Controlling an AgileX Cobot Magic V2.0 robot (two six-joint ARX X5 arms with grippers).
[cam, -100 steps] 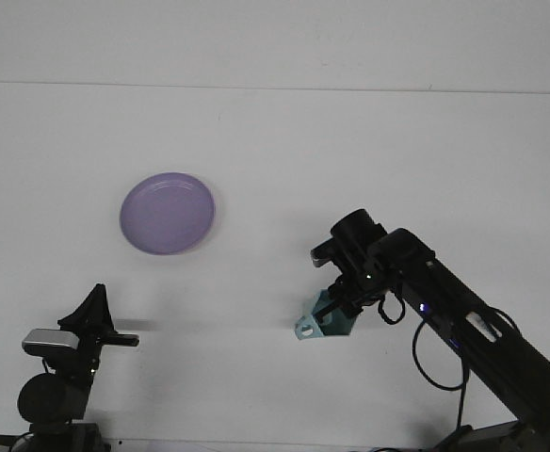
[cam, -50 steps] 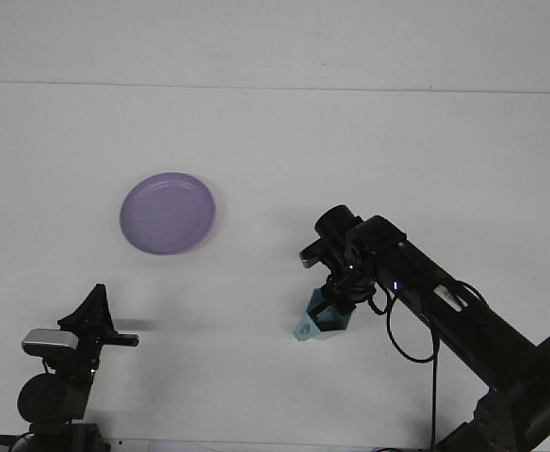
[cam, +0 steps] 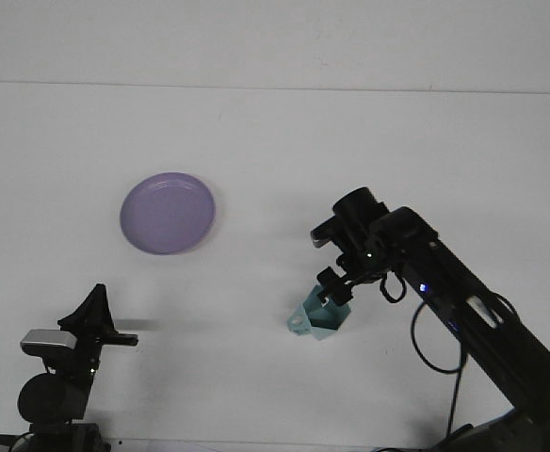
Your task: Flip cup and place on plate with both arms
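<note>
A teal cup [cam: 315, 321] with a small handle lies tilted on the white table, right of centre. My right gripper [cam: 334, 288] comes down onto its upper edge from the right and is shut on the cup. The arm hides part of the cup's far side. A purple plate [cam: 167, 213] lies flat on the table well to the upper left, with nothing on it. My left gripper [cam: 98, 323] stays low at the front left corner, far from both the cup and the plate.
The right arm [cam: 463, 311] slants across the lower right of the table with loose black cables hanging from it. The table's far edge [cam: 275, 87] meets a pale wall.
The right gripper has shifted slightly up and to the right, and more of the cup now shows below it, tilted further. The left arm and the plate have not moved.
</note>
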